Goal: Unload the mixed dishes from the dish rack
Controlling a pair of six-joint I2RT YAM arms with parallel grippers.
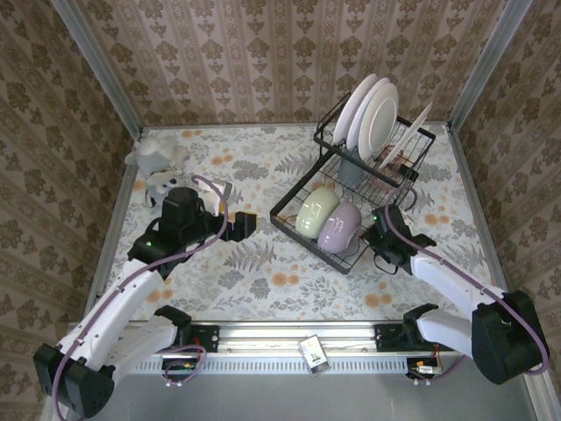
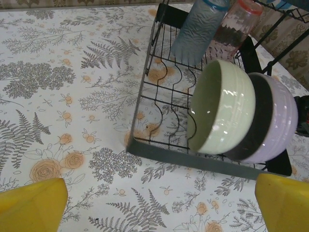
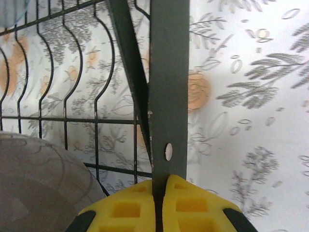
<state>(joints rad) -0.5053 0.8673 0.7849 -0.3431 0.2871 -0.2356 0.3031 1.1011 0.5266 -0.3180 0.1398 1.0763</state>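
Note:
The black wire dish rack point(image 1: 294, 230) stands at the right of the table. White plates point(image 1: 372, 118) lean upright on its upper shelf. A pale green bowl point(image 1: 316, 213) and a lavender bowl point(image 1: 339, 226) stand on edge in the lower tier. My left gripper point(image 1: 241, 224) is open just left of the rack, its yellow fingers point(image 2: 34, 205) wide apart and nothing between them. In the left wrist view, the green bowl point(image 2: 227, 104), the lavender bowl point(image 2: 280, 121), a bluish cup point(image 2: 195, 31) and a pink cup point(image 2: 231, 29) lie ahead. My right gripper point(image 3: 159, 193) is shut on the rack's flat frame bar point(image 3: 169, 72) at its near right corner.
A grey plush toy point(image 1: 158, 158) lies at the far left of the flowered table. Patterned walls close in the back and both sides. A small card point(image 1: 311, 351) rests on the rail between the arm bases.

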